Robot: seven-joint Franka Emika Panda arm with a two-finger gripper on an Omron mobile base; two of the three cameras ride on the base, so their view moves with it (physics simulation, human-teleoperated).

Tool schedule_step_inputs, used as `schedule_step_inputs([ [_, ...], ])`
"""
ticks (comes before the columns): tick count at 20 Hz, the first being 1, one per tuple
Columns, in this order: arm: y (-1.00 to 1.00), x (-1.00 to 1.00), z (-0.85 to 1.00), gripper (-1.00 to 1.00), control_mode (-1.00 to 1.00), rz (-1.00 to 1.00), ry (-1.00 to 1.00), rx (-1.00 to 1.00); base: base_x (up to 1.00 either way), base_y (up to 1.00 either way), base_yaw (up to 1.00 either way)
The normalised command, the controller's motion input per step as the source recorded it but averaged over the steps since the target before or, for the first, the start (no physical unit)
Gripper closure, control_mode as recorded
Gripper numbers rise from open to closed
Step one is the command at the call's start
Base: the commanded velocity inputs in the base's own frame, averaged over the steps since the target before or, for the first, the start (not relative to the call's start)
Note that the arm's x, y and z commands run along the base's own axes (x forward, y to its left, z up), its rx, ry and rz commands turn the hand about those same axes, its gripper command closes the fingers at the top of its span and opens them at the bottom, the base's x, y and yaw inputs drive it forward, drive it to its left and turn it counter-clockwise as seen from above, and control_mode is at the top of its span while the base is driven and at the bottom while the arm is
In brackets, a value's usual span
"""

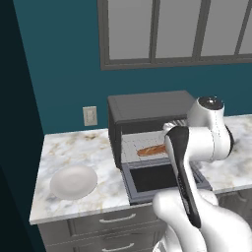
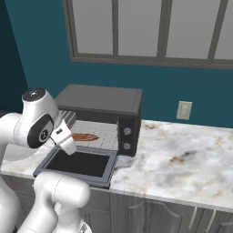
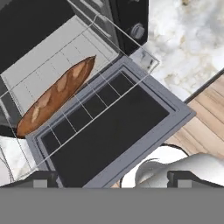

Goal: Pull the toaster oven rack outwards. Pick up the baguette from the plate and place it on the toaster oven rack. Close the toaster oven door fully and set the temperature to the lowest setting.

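Note:
The toaster oven (image 1: pixel 147 106) stands on the marble counter with its door (image 1: pixel 157 179) dropped flat open. The baguette (image 1: pixel 151 150) lies aslant on the light-grey rack (image 1: pixel 135 142), which reaches out over the door as thin wires (image 3: pixel 94 103). In the hand view the baguette (image 3: pixel 57 94) sits upper left and the dark door pane (image 3: pixel 109 131) is in the middle. My gripper (image 3: pixel 114 177) hangs open over the door's front edge, holding nothing; it also shows as the gripper (image 2: pixel 68 144). The white plate (image 1: pixel 74 181), empty, rests left of the oven.
Two round knobs (image 2: pixel 127 139) sit on the oven's right panel. Bare marble counter (image 2: pixel 182 159) stretches to the oven's right. A wall outlet (image 2: pixel 184 109) and a window (image 2: pixel 150 32) are behind. Drawers (image 1: pixel 118 219) run below the counter edge; wooden floor (image 3: pixel 205 118) lies beyond the door.

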Motion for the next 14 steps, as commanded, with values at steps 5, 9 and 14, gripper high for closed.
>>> schedule_step_inputs([
  [5,0.04,-0.21,-0.34,-1.0,-1.0,0.02,0.0,-0.21,0.0,0.0,0.0],
  [9,0.0,-0.17,-0.31,-1.0,-1.0,0.08,0.0,-0.13,0.0,0.0,0.0],
  [14,0.0,-0.01,-0.28,-1.0,-1.0,0.09,0.01,-0.05,0.0,0.0,0.0],
])
